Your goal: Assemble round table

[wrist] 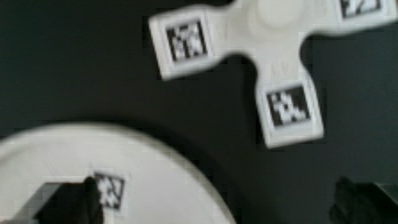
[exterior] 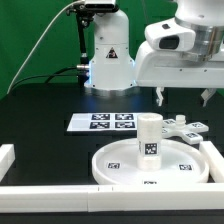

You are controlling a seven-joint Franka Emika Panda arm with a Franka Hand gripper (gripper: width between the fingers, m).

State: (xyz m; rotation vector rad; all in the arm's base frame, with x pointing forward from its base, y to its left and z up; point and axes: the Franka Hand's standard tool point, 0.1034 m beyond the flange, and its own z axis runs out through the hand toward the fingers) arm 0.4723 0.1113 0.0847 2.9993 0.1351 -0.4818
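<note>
The large rimmed round disc (exterior: 120, 165) lies flat on the black table near the front. The short cylinder leg (exterior: 150, 135) stands upright on its middle, tags facing the camera. The small cross-shaped foot piece (exterior: 186, 128) lies flat just behind the disc, toward the exterior view's right. My gripper (exterior: 183, 97) hangs open and empty above the foot piece, not touching it. In the wrist view the foot piece (wrist: 249, 45) and part of the disc's rim (wrist: 107, 150) show below my open gripper (wrist: 217, 200), with one dark fingertip (wrist: 63, 200) over the disc.
The marker board (exterior: 103, 122) lies flat behind the disc. Long white border walls run along the front (exterior: 90, 195), the exterior view's left (exterior: 6, 158) and its right (exterior: 214, 150). The white robot base (exterior: 108, 60) stands at the back.
</note>
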